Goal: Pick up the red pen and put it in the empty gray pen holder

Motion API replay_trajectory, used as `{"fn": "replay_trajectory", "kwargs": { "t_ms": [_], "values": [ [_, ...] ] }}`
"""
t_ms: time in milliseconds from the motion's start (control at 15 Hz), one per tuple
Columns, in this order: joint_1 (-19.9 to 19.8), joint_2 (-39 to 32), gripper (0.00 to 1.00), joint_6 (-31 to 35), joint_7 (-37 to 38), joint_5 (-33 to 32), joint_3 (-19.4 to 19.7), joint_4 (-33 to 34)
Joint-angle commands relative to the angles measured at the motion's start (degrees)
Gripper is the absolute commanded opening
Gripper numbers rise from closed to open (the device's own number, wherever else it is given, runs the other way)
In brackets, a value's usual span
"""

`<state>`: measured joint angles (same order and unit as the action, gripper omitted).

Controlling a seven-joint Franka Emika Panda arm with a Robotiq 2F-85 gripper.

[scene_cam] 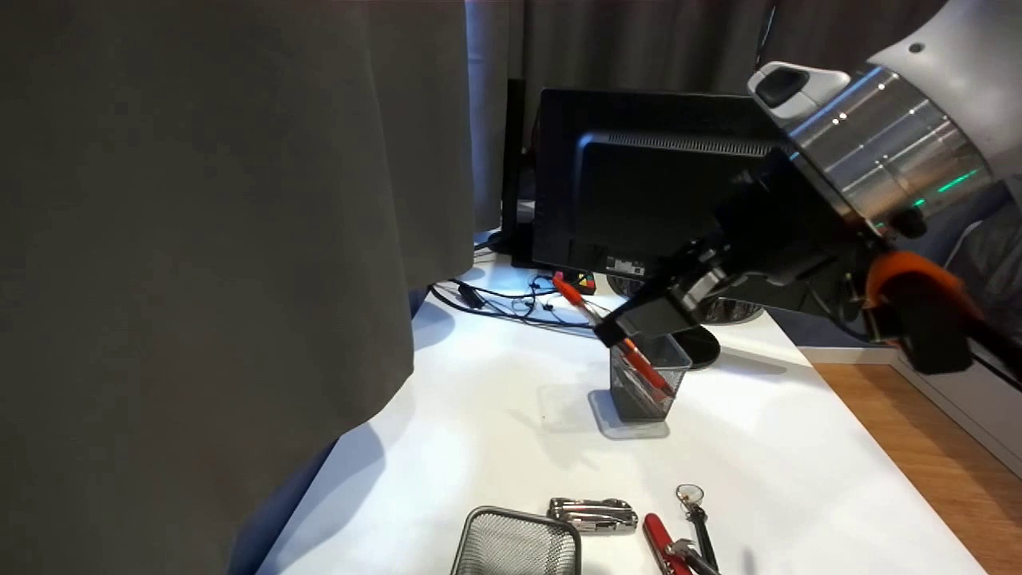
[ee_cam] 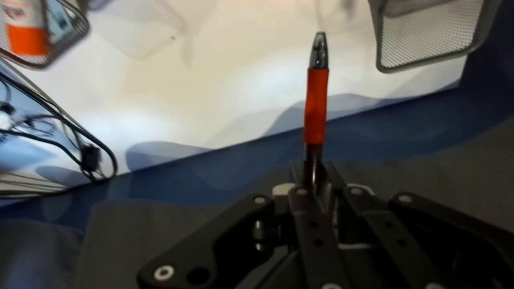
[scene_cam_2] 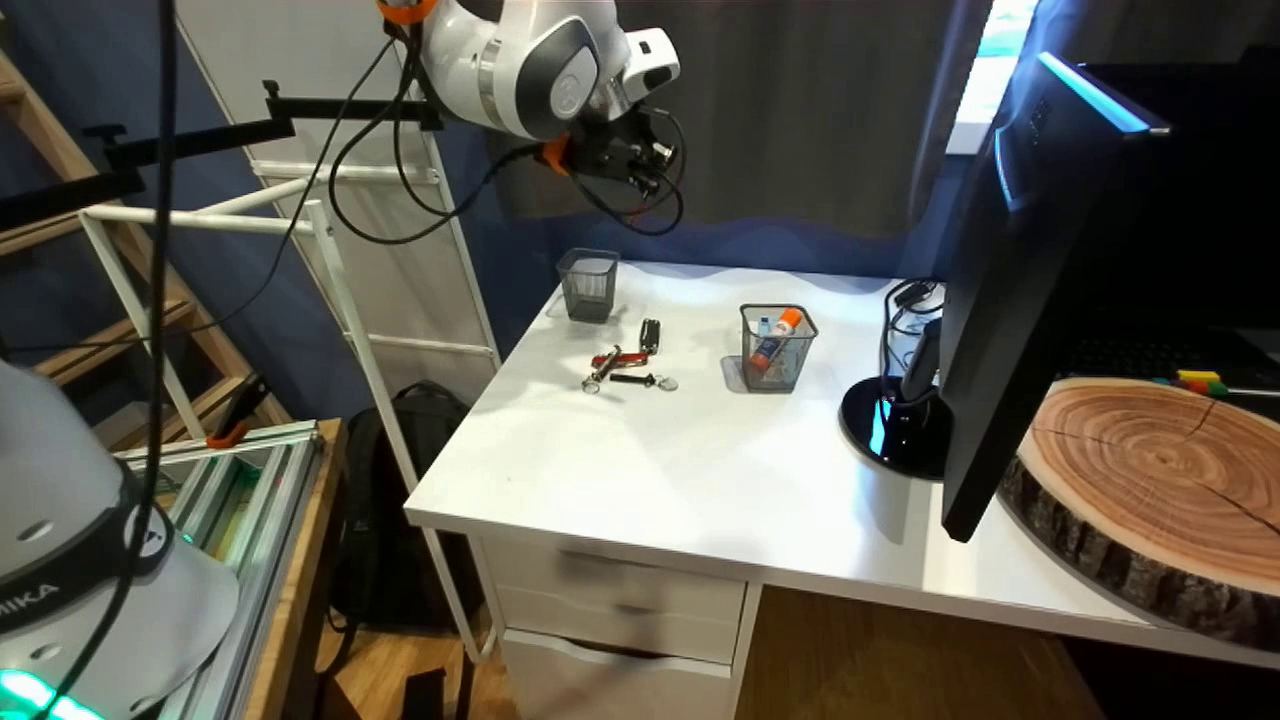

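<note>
I have the claw [ee_cam: 315,173] pinched around the slim, dark-tipped red pen [ee_cam: 316,104], in midair, apart from the dark gray, round-cornered metal-mesh pen holder [scene_cam: 519,547]. Well apart from that holder, a square gray metal-mesh box [scene_cam_2: 798,360] holds an orange-and-white tube [scene_cam_2: 777,338].

Clearances over the desk

Between the gray pen holder [scene_cam_2: 588,300] and the filled mesh box [scene_cam_2: 793,368], a bare strip of desk [scene_cam_2: 690,300] is left open; the holder's mouth is uncovered. Its flank is crowded by a multitool [scene_cam: 593,515], with a red tool [scene_cam: 663,543] and black fob [scene_cam: 703,533] scattered near. Past the box, passage is blocked by the monitor [scene_cam_2: 1040,300] and a cable tangle [ee_cam: 90,157].
</note>
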<state>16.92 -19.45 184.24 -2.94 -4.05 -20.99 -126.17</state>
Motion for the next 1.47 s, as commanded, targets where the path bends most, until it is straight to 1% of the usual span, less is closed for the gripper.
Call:
{"fn": "replay_trajectory", "kwargs": {
  "t_ms": [0, 133, 200, 267, 333, 400, 467, 533, 667, 867, 1067, 1133, 1200, 1267, 1333, 1400],
  "values": [
    [-11.1, -12.78, 0.03, 7.0, -7.28, -3.28, -14.01, 8.33],
    [-18.98, -19.71, 0.03, 9.06, -9.65, -8.17, -22.82, 9.45],
    [-12.26, -11.63, 0.12, 5.82, -6.79, -3.68, -15.75, 5.98],
    [-15.43, -14.59, 0.12, 6.9, -7.78, -5.36, -19.0, 6.74],
    [-16.96, -16.64, 0.12, 7.7, -6.66, -8.2, -19.97, 7.57],
    [-18.0, -17.98, 0.12, 8.09, -7.11, -8.82, -20.7, 8.14],
    [-18.37, -18.66, 0.03, 8.32, -7.33, -9.09, -20.95, 8.52],
    [-17.89, -20.27, 0.03, 8.09, -7.83, -9.8, -21.48, 9.71],
    [-18.04, -23.45, 0.03, 4.63, -8.96, -11.95, -23.96, 11.98],
    [-17.02, -25.62, 0.03, 0.48, -10.07, -11.79, -25.47, 13.92],
    [-13.83, -27.16, 0.03, -1.36, -11.14, -10.83, -23.85, 16.87],
    [-13.36, -27.66, 0.03, -2.26, -11.41, -10.68, -23.77, 17.71],
    [-12.63, -27.75, 0.05, -3.4, -11.44, -10.36, -23.34, 18.41],
    [-12.57, -28.47, 0.37, -4.19, -11.68, -10.15, -23.74, 19.15],
    [-12.44, -28.62, 0.39, -5.47, -11.69, -9.74, -23.96, 19.67],
    [-12.51, -28.23, 0.44, -7.34, -11.57, -9.25, -24.15, 19.8]
  ]
}}
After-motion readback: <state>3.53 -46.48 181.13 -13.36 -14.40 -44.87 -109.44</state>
